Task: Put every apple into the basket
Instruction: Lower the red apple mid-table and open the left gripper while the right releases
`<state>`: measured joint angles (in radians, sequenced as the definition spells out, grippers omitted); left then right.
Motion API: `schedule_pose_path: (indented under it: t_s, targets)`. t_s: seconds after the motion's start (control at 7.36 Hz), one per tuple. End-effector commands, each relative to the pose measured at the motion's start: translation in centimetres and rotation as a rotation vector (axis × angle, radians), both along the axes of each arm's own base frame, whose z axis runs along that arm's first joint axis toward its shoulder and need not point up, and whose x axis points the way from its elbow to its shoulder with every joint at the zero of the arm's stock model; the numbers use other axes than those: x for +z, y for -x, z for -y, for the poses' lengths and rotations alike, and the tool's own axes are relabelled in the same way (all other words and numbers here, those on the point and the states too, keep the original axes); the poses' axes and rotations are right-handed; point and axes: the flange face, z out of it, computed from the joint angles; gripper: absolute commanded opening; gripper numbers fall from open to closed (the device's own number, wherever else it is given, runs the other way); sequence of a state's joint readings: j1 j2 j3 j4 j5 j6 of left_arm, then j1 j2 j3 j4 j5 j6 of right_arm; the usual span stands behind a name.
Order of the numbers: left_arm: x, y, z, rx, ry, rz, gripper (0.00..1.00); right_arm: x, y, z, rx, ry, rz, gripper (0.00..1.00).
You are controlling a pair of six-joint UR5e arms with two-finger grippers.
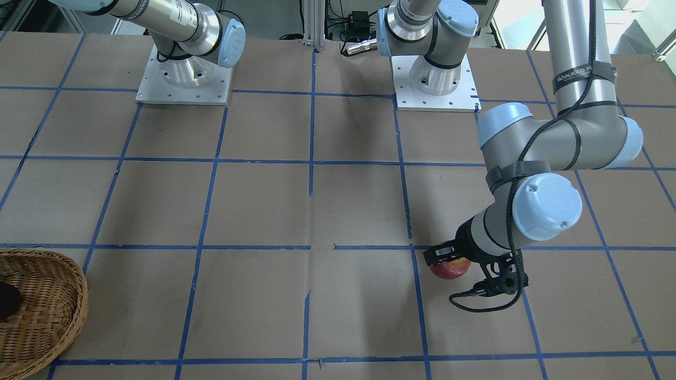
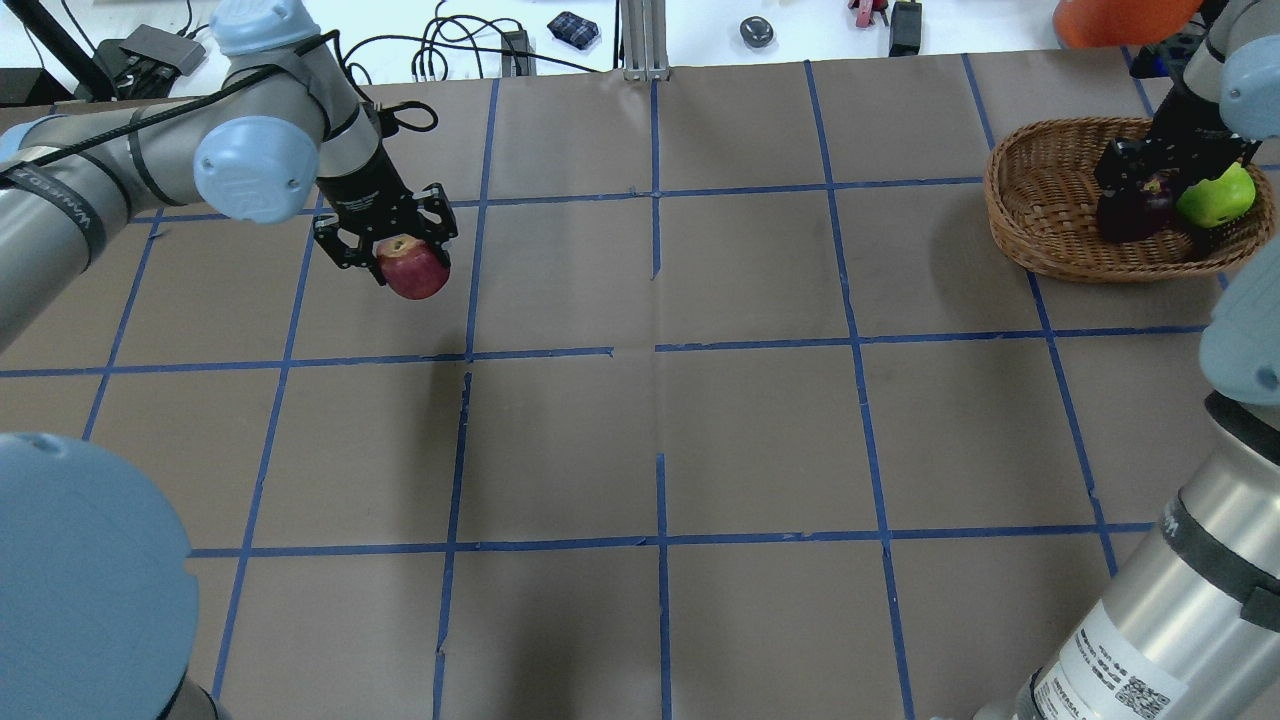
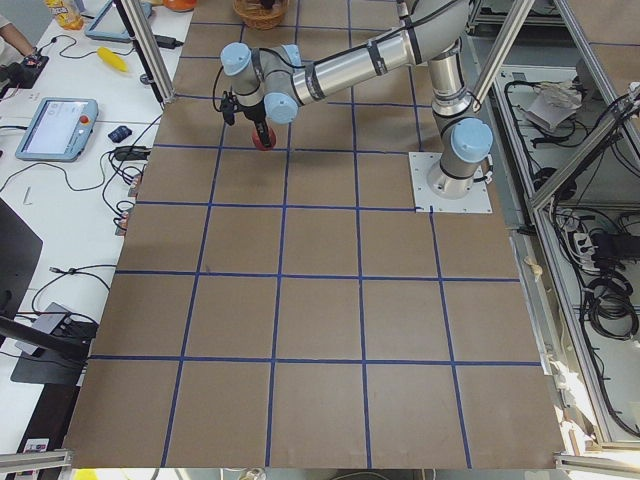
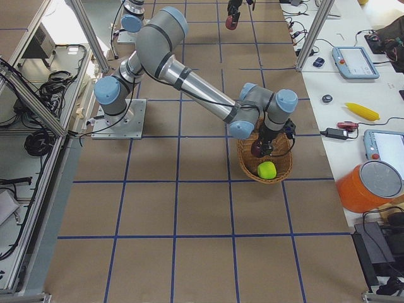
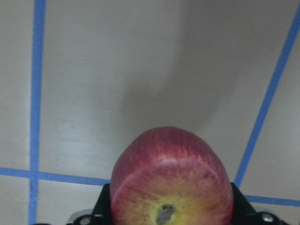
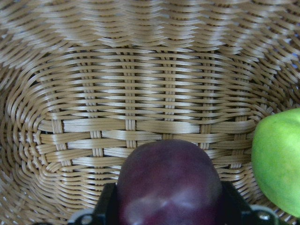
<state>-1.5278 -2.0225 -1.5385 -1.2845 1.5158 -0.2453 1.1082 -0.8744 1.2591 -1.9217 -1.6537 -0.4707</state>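
My left gripper (image 2: 398,255) is shut on the red apple (image 2: 412,272), which has a yellowish stem dimple, and holds it well above the table on the left. The apple fills the bottom of the left wrist view (image 5: 171,180) and shows in the front view (image 1: 450,268). My right gripper (image 2: 1140,185) is down inside the wicker basket (image 2: 1040,215) at the far right, shut on the dark purple apple (image 2: 1132,212), which also shows in the right wrist view (image 6: 168,183). The lime green apple (image 2: 1216,196) lies in the basket beside it.
The table is brown paper with a blue tape grid. The two arm bases (image 1: 184,79) (image 1: 435,87) stand at the robot's edge. Cables and small devices (image 2: 573,27) and an orange object (image 2: 1110,18) lie beyond the far edge.
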Motion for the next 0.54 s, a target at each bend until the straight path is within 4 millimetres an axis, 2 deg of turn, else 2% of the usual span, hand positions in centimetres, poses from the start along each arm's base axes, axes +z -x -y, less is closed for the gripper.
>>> schedule_pose_path:
  t_s: [0.0, 0.14, 0.27, 0.41]
  targets:
    - [0.2, 10.6, -2.2, 0.062, 0.022, 0.022, 0.06, -0.2, 0.3, 0.4, 0.001, 0.021, -0.016, 0.84]
    - [0.1, 16.2, -3.1, 0.047, 0.097, 0.007, 0.09, 0.5, 0.1, 0.3, 0.001, 0.023, -0.015, 1.0]
    - [-1.0, 20.7, -5.4, 0.076, 0.102, 0.008, 0.14, 1.5, 0.0, 0.1, 0.0, 0.029, -0.018, 1.0]
    - [-1.8, 23.3, -6.7, 0.105, 0.109, 0.007, 0.14, 4.0, -1.0, -0.8, -0.003, 0.007, -0.002, 1.0]
